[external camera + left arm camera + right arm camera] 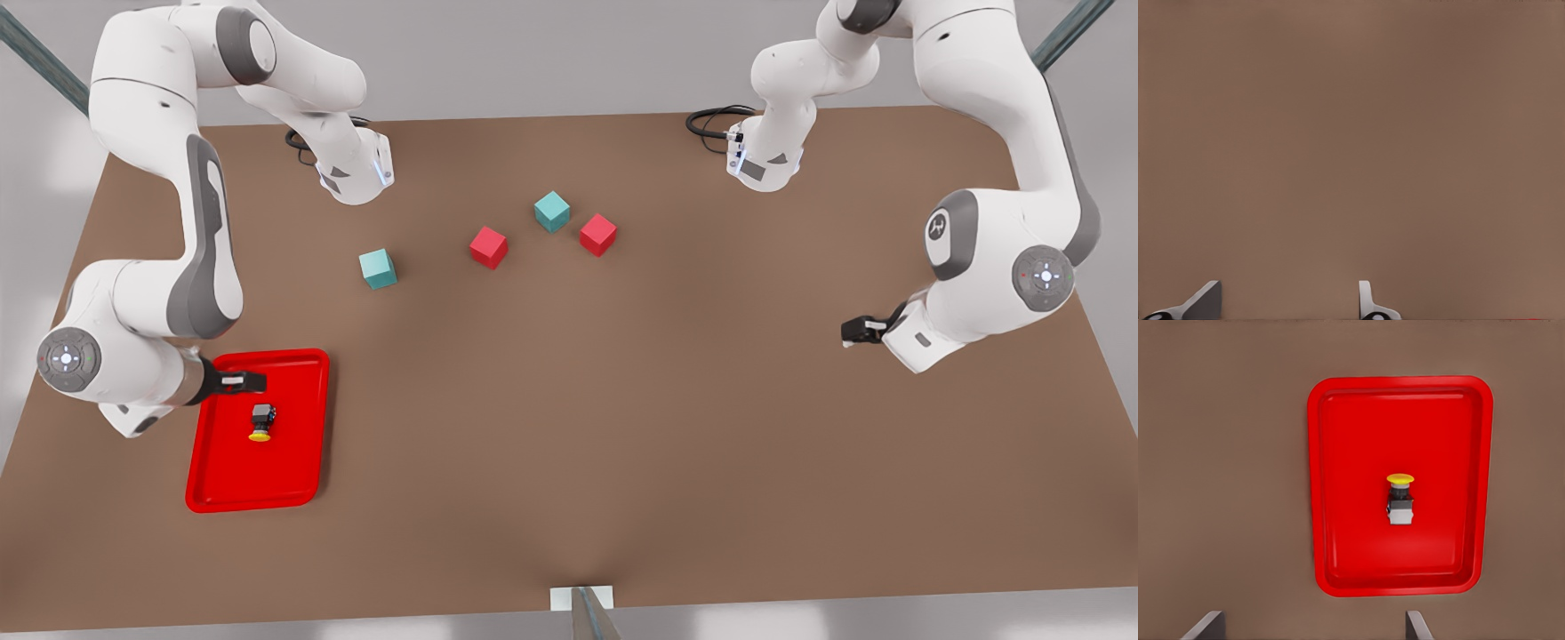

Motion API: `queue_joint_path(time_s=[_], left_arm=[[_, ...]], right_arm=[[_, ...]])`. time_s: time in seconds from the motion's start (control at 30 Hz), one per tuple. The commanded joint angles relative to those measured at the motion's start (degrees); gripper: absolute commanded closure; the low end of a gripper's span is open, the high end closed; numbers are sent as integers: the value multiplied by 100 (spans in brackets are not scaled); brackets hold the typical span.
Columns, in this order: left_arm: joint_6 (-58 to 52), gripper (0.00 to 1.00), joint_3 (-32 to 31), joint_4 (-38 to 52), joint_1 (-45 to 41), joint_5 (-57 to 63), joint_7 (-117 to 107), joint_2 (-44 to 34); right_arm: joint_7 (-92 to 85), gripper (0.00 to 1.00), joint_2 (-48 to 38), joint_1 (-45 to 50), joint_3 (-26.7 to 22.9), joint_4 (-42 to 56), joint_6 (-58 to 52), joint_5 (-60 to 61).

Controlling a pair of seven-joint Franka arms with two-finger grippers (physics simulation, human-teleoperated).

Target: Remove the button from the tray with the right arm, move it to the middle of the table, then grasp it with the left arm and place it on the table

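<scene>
The button (261, 421) lies on its side inside the red tray (253, 491), yellow cap toward the table's front edge. My right gripper (246, 383) hovers over the tray's far end, just behind the button, open and holding nothing. In the right wrist view the button (1401, 499) sits mid-tray (1351, 487), ahead of the gripper (1313, 632) and its spread fingers (1207, 627). On the front view's right, my left gripper (852, 331) waits above bare table (622, 427). It is open (1285, 308) over plain brown tabletop (1351, 133).
Four cubes stand at the back middle: a teal cube (378, 268), a red cube (489, 246), another teal cube (552, 211) and another red cube (598, 234). The tray is near the front corner on the front view's left.
</scene>
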Motion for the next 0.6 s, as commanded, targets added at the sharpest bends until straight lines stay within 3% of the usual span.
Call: queue_joint_path(time_s=[0.0, 0.2, 0.47, 0.57], left_arm=[[395, 0, -2, 14, 1, 108, 232, -16], [78, 0, -11, -100, -86, 108, 206, 10], [280, 0, -11, -47, -157, 125, 47, 54], [237, 0, -11, -56, -183, 117, -5, 63]], right_arm=[[-173, 0, 29, -2, 0, 3, 326, 1], [-102, 0, -7, 41, -17, 91, 238, -25], [-93, 0, 503, -117, -17, -726, 1714, -16], [-243, 0, 741, -468, -17, -745, 1750, -69]])
